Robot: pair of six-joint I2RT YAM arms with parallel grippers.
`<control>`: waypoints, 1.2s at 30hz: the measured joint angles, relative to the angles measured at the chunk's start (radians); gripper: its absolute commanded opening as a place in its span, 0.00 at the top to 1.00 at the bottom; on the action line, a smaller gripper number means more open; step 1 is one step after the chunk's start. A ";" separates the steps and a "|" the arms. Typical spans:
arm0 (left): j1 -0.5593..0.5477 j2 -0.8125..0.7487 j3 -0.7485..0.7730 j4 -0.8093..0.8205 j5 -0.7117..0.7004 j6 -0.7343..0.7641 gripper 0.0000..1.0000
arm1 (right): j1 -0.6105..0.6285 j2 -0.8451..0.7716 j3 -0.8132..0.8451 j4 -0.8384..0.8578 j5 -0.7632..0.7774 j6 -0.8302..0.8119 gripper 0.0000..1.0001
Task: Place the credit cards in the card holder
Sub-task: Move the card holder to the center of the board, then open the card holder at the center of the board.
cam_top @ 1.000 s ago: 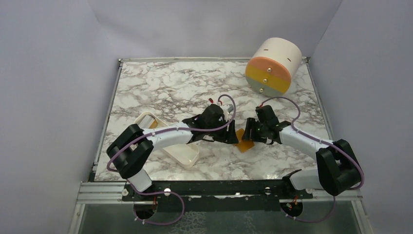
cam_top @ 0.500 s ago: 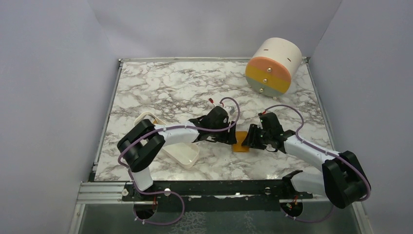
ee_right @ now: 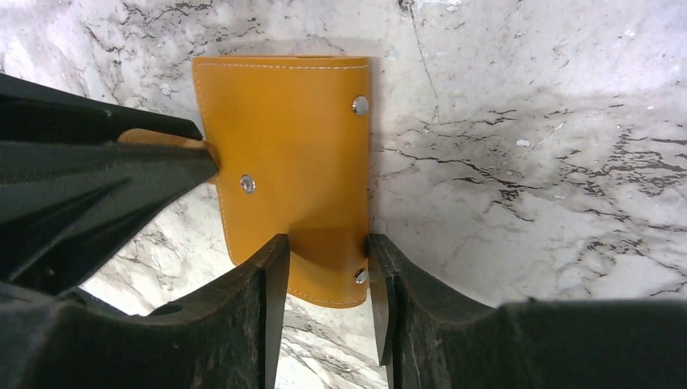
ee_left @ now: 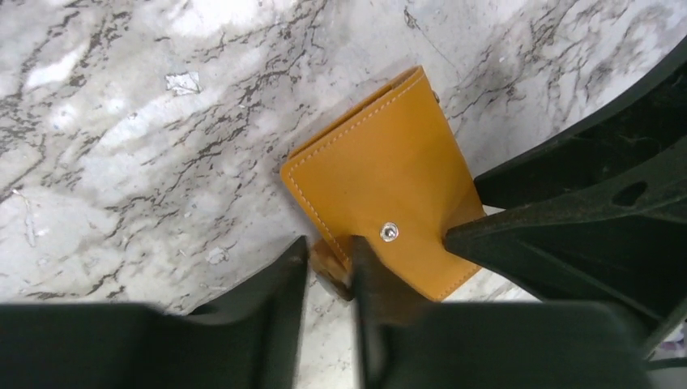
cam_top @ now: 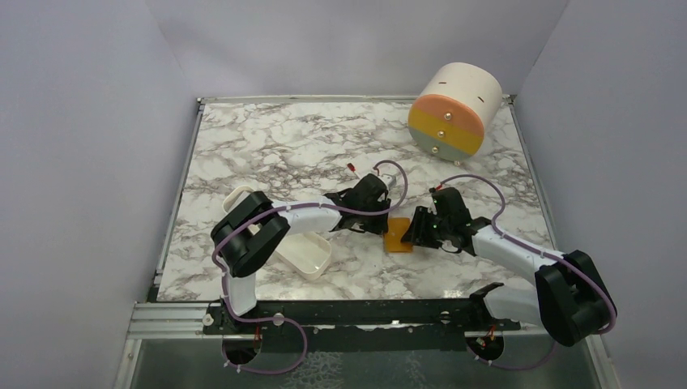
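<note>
The card holder [cam_top: 397, 237], an orange-tan folded wallet with snap studs, lies flat on the marble between both grippers. My left gripper [ee_left: 328, 253] comes in from the left. Its jaws stand narrow around a tan corner poking out under the holder's [ee_left: 381, 174] stitched flap, and I cannot tell whether that corner is holder or card. My right gripper [ee_right: 324, 253] straddles the holder's [ee_right: 283, 146] near right corner with jaws apart. One finger lies over the leather and the other stands at its edge by a stud. No credit cards are in view.
A white oblong tray [cam_top: 306, 253] sits under the left arm at the left. A big cream-orange drum [cam_top: 452, 109] stands at the back right. A small red-and-white stick [cam_top: 353, 168] lies behind the left wrist.
The left arm has come down and its jaws have narrowed around the tan corner. The right gripper shifted a little at the holder and its jaws narrowed. The holder now lies flat.
</note>
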 measured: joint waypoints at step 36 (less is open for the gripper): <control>0.009 -0.222 -0.083 0.023 0.025 -0.117 1.00 | 0.000 -0.197 -0.012 0.012 -0.145 0.175 0.36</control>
